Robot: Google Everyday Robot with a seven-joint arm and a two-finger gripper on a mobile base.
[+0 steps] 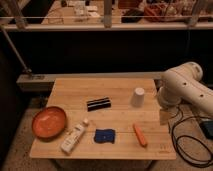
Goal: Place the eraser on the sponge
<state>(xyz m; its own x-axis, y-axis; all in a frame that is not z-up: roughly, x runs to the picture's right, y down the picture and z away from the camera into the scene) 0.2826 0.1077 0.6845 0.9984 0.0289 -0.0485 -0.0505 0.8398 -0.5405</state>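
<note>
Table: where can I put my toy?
Bare wood: back left, behind the eraser and orange bowl, and between white cup and orange stick. Crowded at the front around bottle and sponge. The gripper hangs by the right edge.

Black white-striped eraser flat on the table; dark-blue sponge flat nearer its front edge — not touching

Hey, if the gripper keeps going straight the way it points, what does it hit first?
Probably the bare table top near its right edge; the gripper points down there, depth unclear.
</note>
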